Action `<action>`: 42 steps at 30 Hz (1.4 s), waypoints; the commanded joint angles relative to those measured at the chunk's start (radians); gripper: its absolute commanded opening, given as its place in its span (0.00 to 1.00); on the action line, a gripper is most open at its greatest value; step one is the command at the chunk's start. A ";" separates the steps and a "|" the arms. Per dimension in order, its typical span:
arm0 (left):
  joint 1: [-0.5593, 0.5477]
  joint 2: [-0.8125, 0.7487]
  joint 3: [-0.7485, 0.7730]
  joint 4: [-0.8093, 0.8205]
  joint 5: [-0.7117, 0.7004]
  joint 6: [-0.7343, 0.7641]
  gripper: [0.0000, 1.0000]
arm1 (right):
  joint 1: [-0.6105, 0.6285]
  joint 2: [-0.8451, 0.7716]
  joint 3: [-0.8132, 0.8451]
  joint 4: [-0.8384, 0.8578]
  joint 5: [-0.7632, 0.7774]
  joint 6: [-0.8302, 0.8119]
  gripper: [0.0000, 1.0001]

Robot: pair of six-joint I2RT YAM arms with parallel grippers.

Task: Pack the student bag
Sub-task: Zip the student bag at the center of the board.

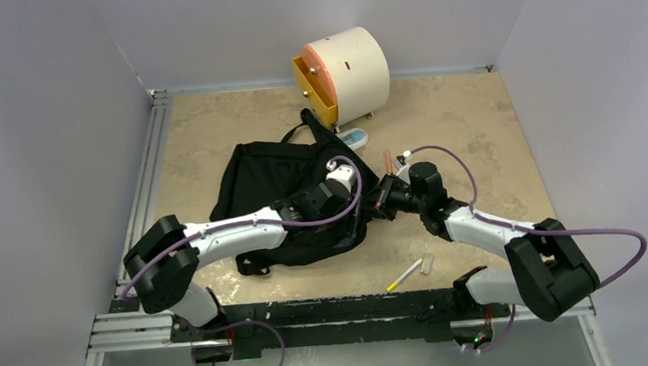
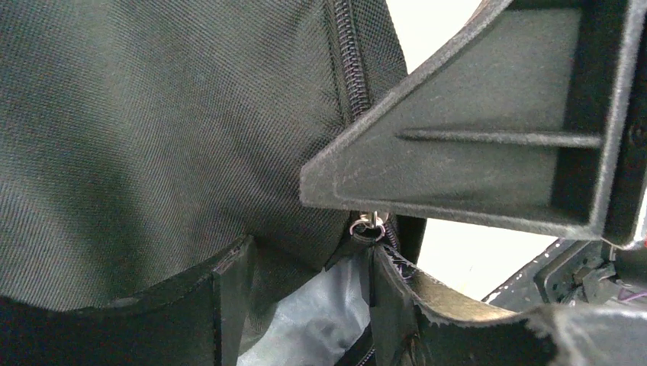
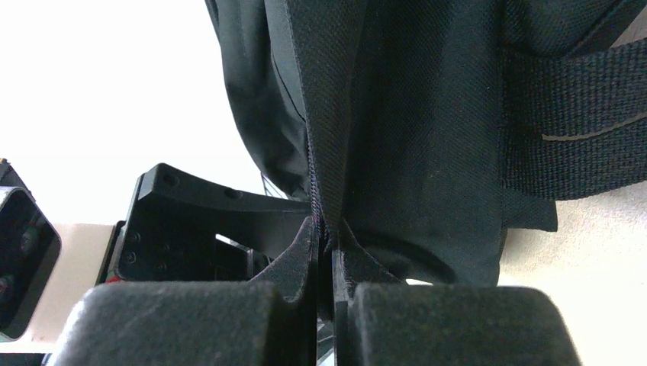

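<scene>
1. The right gripper [image 3: 326, 242] was clamped on the zip-seam edge of the large soft black fabric student bag [image 1: 272, 183], probably to keep its mouth taut.
2. The left gripper [image 2: 309, 267] stood parted and empty, with the small metal zip slider [image 2: 368, 226] just ahead of its fingertips.

Beige mottled tabletop [image 1: 491, 126] between 3 plain grey walls [image 1: 36, 127] (even light)

left tool [image 2: 309, 301] parted, right tool [image 3: 326, 258] clamped

robot lab test cell, bare white partition walls [image 1: 36, 127], aluminium rails [image 1: 150, 166] (edging a beige tabletop [image 1: 473, 127])
</scene>
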 commanded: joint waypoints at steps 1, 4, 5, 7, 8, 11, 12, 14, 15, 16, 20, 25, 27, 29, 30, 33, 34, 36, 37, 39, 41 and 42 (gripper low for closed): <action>0.001 0.034 0.054 0.036 -0.014 0.043 0.52 | 0.004 -0.031 0.032 0.052 -0.052 0.003 0.00; 0.001 0.041 0.057 0.053 0.012 0.044 0.52 | 0.004 -0.032 0.030 0.049 -0.051 -0.001 0.00; 0.001 0.042 0.060 0.056 0.019 0.046 0.51 | 0.004 -0.031 0.029 0.047 -0.052 -0.002 0.00; 0.001 0.043 0.073 0.046 0.023 0.043 0.46 | 0.004 -0.029 0.028 0.043 -0.052 -0.006 0.00; 0.001 0.042 0.079 0.037 0.024 0.040 0.43 | 0.004 -0.028 0.027 0.040 -0.051 -0.007 0.00; 0.001 0.023 0.086 0.017 0.023 0.038 0.29 | 0.004 -0.028 0.026 0.037 -0.043 -0.015 0.00; 0.001 0.012 0.086 0.011 0.024 0.039 0.24 | 0.004 -0.027 0.026 0.034 -0.038 -0.018 0.00; 0.001 -0.013 0.086 0.000 0.023 0.043 0.18 | 0.004 -0.022 0.026 0.029 -0.034 -0.024 0.00; 0.001 -0.031 0.086 -0.008 0.023 0.048 0.15 | 0.004 -0.019 0.025 0.028 -0.033 -0.025 0.00; 0.001 -0.042 0.086 -0.011 0.023 0.052 0.13 | 0.005 -0.018 0.024 0.028 -0.030 -0.027 0.00; 0.008 -0.081 0.086 -0.035 0.027 0.079 0.07 | 0.004 -0.008 0.027 0.022 -0.023 -0.038 0.00; 0.059 -0.103 0.080 -0.042 0.118 0.109 0.04 | 0.004 0.002 0.033 0.013 -0.018 -0.051 0.00; 0.085 -0.102 0.079 -0.039 0.182 0.126 0.05 | 0.004 0.006 0.034 0.010 -0.017 -0.055 0.00; 0.113 -0.094 0.078 -0.035 0.244 0.148 0.07 | 0.004 0.007 0.035 0.008 -0.014 -0.057 0.00; 0.125 -0.090 0.078 -0.035 0.270 0.157 0.09 | 0.004 0.007 0.034 0.009 -0.012 -0.057 0.00; 0.148 -0.082 0.079 -0.035 0.331 0.181 0.13 | 0.004 0.008 0.037 0.004 -0.008 -0.060 0.00; 0.152 -0.081 0.078 -0.035 0.336 0.185 0.15 | 0.004 0.010 0.036 0.002 -0.008 -0.061 0.00; 0.157 -0.078 0.079 -0.034 0.354 0.194 0.17 | 0.004 0.012 0.037 0.001 -0.008 -0.064 0.00; 0.158 -0.075 0.080 -0.034 0.358 0.198 0.19 | 0.004 0.014 0.039 0.000 -0.008 -0.065 0.00; 0.160 -0.071 0.082 -0.034 0.364 0.201 0.21 | 0.004 0.015 0.041 -0.002 -0.008 -0.068 0.00; 0.162 -0.067 0.085 -0.033 0.369 0.202 0.22 | 0.004 0.019 0.043 -0.003 -0.007 -0.067 0.00; 0.162 -0.063 0.087 -0.033 0.373 0.202 0.23 | 0.004 0.020 0.044 -0.002 -0.008 -0.068 0.00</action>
